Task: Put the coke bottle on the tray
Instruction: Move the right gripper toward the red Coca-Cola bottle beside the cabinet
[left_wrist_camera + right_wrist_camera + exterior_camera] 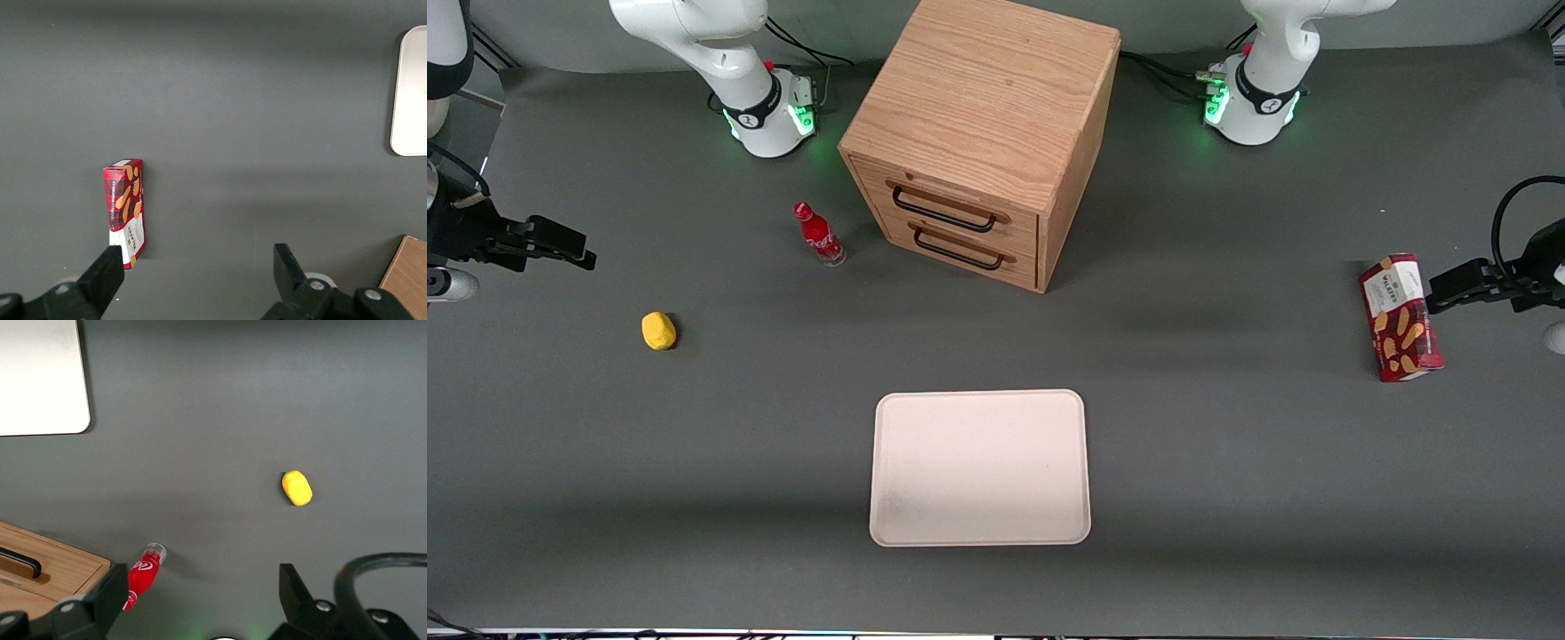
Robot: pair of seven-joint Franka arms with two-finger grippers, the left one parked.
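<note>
Tool (587,259), right arm: held above the surface (1227,498) at the working arm's end, fingers spread wide with nothing between them, well apart from every item; both fingertips are seen in the right wrist view (200,600).

Coke bottle (818,234): slim, red, red cap, white script, clear base. It is stood upright on the surface, near the wooden drawer cabinet (983,133) and beside its drawer front, toward the working arm's end. It is also seen in the right wrist view (144,575), close to one tool finger (107,600) in that view but not touched.

Tray (980,467): flat, cream-white, rounded corners, low rim, faint grey smudges. It is laid nearer to the front camera than the cabinet and is well apart from the bottle. Nothing is carried on it.

Wooden drawer cabinet: light oak, two drawers with dark handles, both shut.

Yellow object (659,331): small, rounded, laid nearer to the front camera than the bottle, toward the working arm's end.

Biscuit box (1400,317): red, rectangular, placed toward the parked arm's end.
</note>
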